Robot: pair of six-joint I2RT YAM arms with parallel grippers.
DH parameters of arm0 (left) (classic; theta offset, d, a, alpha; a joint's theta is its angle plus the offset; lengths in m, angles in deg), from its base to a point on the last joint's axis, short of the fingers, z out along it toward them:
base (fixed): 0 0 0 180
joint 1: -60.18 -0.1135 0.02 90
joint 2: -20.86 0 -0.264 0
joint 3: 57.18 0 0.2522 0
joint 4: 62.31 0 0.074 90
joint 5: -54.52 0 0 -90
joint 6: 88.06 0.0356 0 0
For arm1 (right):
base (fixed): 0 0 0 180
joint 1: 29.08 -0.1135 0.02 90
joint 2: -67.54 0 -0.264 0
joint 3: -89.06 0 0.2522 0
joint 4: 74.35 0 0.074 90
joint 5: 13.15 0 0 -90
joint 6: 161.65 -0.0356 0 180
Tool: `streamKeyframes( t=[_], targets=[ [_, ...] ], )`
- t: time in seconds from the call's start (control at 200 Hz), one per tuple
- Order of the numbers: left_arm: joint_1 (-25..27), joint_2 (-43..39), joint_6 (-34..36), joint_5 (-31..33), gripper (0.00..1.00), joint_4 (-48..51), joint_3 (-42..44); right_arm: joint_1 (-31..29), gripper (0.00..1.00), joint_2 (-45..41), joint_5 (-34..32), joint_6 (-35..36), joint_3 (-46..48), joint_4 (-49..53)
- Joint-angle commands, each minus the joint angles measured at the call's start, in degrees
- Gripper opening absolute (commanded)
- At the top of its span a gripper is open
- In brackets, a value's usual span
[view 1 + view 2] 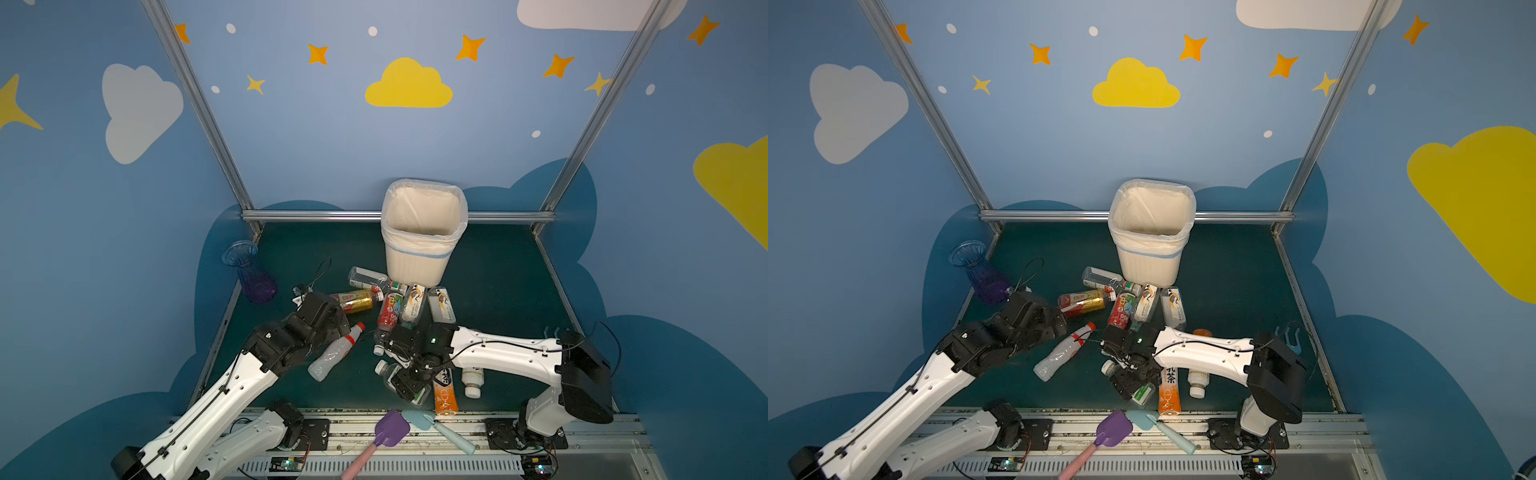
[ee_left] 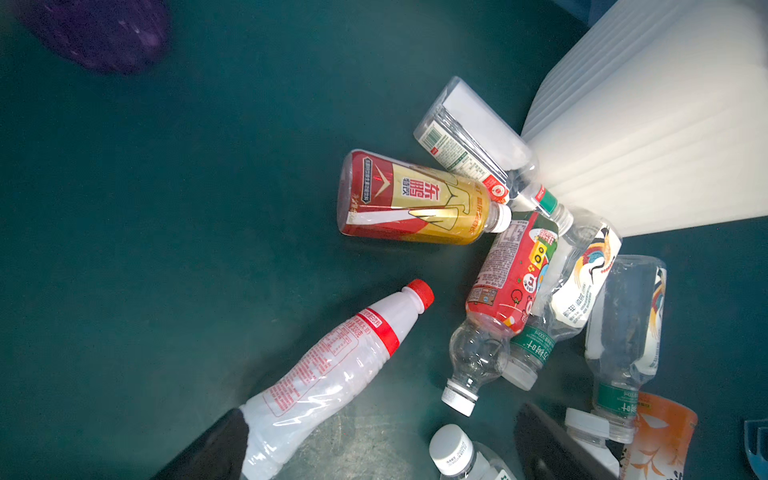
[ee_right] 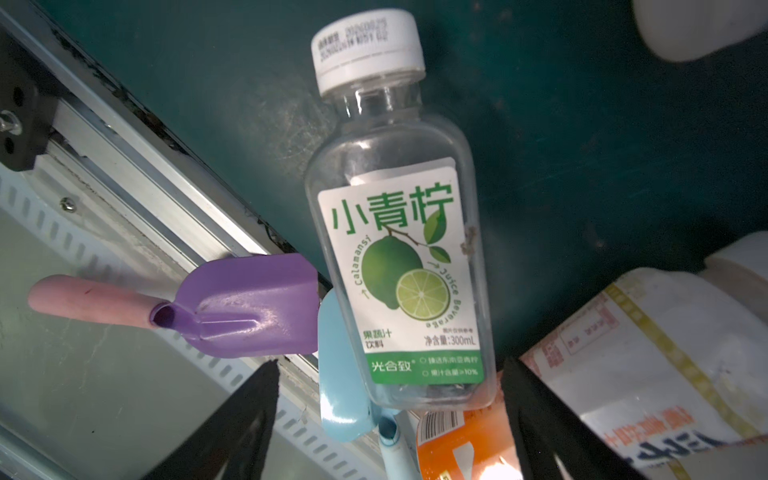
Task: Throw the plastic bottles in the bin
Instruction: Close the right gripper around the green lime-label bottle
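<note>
Several plastic bottles lie on the green mat in front of the bin [image 1: 419, 257] [image 2: 665, 124]. My right gripper [image 1: 411, 386] [image 3: 390, 363] is open near the mat's front edge. The base of a clear lime-label bottle [image 3: 399, 232] [image 1: 386, 372] lies between its fingers, ungripped. An orange bottle [image 1: 444, 397] and a white one [image 1: 472, 380] lie beside it. My left gripper [image 1: 336, 328] [image 2: 380, 413] is wide open above the mat. A white bottle with a red cap [image 2: 332, 365] [image 1: 334, 353] lies by one finger. A red-and-gold bottle [image 2: 415, 199] lies beyond.
A blue-purple ribbed vase [image 1: 253, 274] stands at the mat's left edge. A purple shovel [image 1: 392, 428] [image 3: 249, 307] and a light-blue shovel [image 1: 419, 419] [image 3: 340, 374] lie on the front rail, just past the lime-label bottle. Metal frame posts border the mat.
</note>
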Motion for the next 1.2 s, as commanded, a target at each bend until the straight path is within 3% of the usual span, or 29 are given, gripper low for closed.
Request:
streamKeyframes(
  t=[0.0,0.416,0.736,1.192],
  targets=[
    [-0.3,-0.2,1.0,3.2,1.0,4.0,-1.8,-0.3,0.85,1.0,-0.6,0.7,-2.3,0.7],
    [-0.6,-2.9,2.2,3.4,1.0,6.0,-1.5,-0.5,0.85,5.8,-1.1,2.1,-5.2,2.5],
    [-0.9,-5.5,1.5,3.7,1.0,7.5,-1.3,0.4,0.88,10.8,-6.3,0.1,-7.1,4.1],
    [-1.4,-5.5,1.7,4.6,1.0,8.4,-2.3,2.3,0.84,14.5,-3.2,1.6,-6.2,2.3]
  ],
)
